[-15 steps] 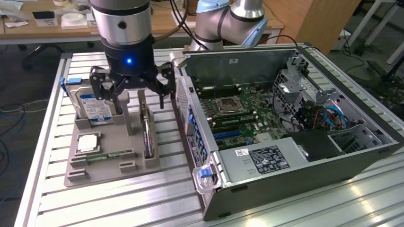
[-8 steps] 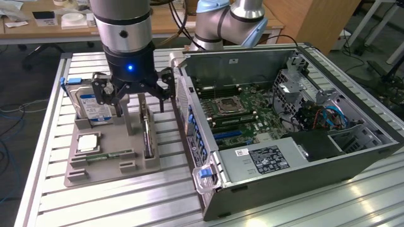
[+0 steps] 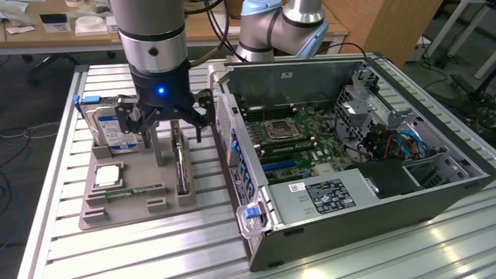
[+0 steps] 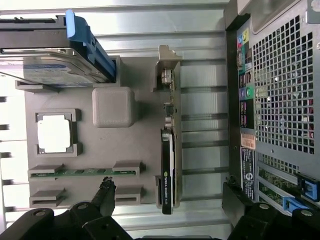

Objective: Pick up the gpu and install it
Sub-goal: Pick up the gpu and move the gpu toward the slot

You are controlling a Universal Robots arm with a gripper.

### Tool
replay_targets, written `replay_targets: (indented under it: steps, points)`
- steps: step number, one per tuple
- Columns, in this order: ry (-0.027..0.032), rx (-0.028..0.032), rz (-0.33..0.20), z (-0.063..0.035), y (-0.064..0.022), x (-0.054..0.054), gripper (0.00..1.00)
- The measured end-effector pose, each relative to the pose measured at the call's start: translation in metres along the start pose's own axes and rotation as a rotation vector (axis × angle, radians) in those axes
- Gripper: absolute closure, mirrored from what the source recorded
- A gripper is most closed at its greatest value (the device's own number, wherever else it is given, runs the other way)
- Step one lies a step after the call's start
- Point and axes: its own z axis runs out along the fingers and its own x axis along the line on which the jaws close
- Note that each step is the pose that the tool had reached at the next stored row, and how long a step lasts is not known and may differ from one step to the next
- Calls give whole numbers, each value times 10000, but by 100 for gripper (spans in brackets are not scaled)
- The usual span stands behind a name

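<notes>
The gpu (image 3: 181,168) stands on its long edge in a slot of the grey holder (image 3: 136,210), a thin black card with a silver end bracket (image 4: 167,70). In the wrist view the gpu (image 4: 169,155) runs down the holder's side nearest the computer. My gripper (image 3: 172,131) hangs well above the card, away from its bracket end, and is open, with nothing in it. Its two black fingers (image 4: 105,194) stand wide apart on either side of the card's line, and my gripper (image 4: 170,196) touches nothing.
The open computer case (image 3: 434,192) lies at the exterior view's right, motherboard (image 3: 291,142) exposed. In the holder are a hard drive (image 3: 116,129) with a blue-white label, a processor (image 3: 108,174) and a green memory stick (image 3: 130,190). A grey post (image 4: 114,106) rises beside the gpu.
</notes>
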Motion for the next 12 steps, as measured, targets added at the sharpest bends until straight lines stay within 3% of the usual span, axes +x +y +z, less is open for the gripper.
replay_targets:
  steps: [12]
  points:
    - [2, 0, 1, 118, -1, 3, 6]
